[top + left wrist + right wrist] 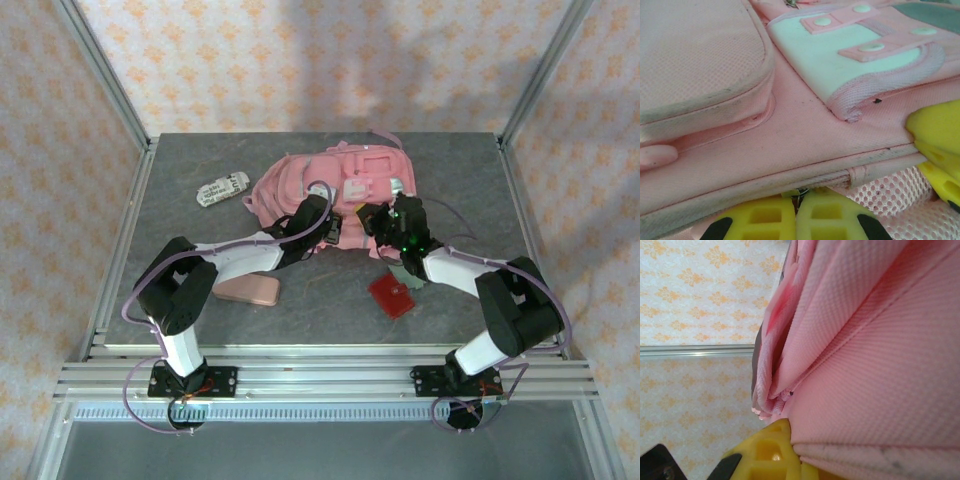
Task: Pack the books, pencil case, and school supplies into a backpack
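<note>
Pink backpack (335,180) lies flat at the middle of the grey table (470,190), both arms at its near edge. Left gripper (796,202) is pinched narrow on what looks like the zip pull (799,192); a steady draw along the seam, with the fabric held taut, should open it. Right gripper (385,222) presses into pink cloth, one finger hidden, so its grip cannot be told; the zip's run is cut off

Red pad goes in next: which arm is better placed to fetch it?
Right, probably. The red pad lies on the table beside the right arm. The left claw is farther off, shut on a zip pull of the backpack. The right claw, against the fabric, must back off first.
</note>
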{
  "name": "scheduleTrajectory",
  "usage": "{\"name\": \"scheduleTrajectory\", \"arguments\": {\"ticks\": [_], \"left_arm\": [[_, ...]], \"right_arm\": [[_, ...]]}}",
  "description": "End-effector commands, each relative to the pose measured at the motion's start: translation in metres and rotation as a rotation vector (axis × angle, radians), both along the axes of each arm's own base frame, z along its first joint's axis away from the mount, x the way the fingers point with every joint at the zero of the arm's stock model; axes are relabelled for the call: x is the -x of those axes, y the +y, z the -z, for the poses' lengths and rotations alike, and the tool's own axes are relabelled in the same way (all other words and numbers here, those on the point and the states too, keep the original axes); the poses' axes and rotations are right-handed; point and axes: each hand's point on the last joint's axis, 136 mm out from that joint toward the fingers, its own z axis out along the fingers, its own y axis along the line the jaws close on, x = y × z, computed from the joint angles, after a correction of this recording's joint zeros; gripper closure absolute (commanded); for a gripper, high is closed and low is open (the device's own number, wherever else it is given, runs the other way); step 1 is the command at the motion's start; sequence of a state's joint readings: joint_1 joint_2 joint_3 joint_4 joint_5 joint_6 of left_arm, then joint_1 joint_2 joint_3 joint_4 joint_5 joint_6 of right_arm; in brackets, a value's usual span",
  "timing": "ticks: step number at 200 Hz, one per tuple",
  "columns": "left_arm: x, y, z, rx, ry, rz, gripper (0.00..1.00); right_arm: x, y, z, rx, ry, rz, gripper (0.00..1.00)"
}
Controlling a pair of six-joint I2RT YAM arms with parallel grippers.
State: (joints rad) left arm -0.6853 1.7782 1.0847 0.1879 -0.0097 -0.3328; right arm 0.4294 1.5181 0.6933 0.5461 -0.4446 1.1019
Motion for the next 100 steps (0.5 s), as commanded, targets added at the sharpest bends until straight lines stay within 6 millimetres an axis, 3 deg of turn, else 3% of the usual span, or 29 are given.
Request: {"name": "scheduleTrajectory", "arguments": {"ticks": [1, 32, 71, 100], "left_arm": [[-0.025, 0.009, -0.031, 0.048, -0.132, -0.076, 1.0], [-0.019, 0.024, -0.022, -0.038, -0.075, -0.111, 1.0], [-0.009, 0.07, -0.002, -0.174, 0.059, -0.184, 1.0], [-0.002, 0.094, 0.003, -0.268, 0.155, -0.187, 1.0]], "right_arm": [[0.006, 0.019, -0.061, -0.076, -0.162, -0.098, 1.0], [0.003, 0.012, -0.05, -0.041, -0.141, -0.08, 1.0], [-0.004, -0.013, -0.035, 0.016, -0.111, -0.023, 1.0], [-0.005, -0.017, -0.025, 0.057, -0.083, -0.022, 1.0]]}}
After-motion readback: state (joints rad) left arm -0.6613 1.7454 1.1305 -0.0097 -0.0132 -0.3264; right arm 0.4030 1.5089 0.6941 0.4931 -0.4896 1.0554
